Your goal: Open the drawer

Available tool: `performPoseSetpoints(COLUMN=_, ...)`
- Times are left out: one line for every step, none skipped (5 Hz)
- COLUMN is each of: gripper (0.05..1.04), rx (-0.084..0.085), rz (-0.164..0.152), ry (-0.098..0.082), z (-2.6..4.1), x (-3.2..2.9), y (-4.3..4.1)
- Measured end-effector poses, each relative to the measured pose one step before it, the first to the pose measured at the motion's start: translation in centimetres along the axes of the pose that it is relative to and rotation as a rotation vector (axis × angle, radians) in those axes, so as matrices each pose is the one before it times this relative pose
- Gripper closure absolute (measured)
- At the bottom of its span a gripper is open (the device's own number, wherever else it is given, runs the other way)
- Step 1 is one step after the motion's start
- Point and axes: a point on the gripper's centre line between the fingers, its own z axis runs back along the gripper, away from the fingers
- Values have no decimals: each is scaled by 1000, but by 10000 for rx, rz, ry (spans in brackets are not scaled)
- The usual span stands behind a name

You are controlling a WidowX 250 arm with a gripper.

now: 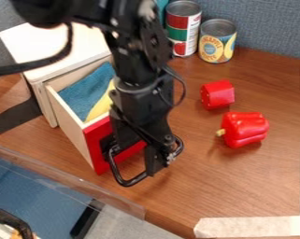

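On the blue and yellow can (217,41), the word "PINEAPPLE" can be read; the smaller lettering below it and that on the red and green can (182,29) cannot be made out.

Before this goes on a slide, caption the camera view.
Black gripper by the red front of an open drawer, blue cloth and something yellow inside.

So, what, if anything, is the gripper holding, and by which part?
That cannot be told: the gripper is at the open drawer's red front, but any hold there is unclear.
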Motion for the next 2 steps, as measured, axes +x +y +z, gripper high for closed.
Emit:
performPoseSetpoints(gripper=83, rx=-28, rz=49, ry=-137, z=1458, x=-778, y=166)
performPoseSetpoints(gripper=83, rx=106, rz=22, ry=-331, z=1814, x=-534, y=127)
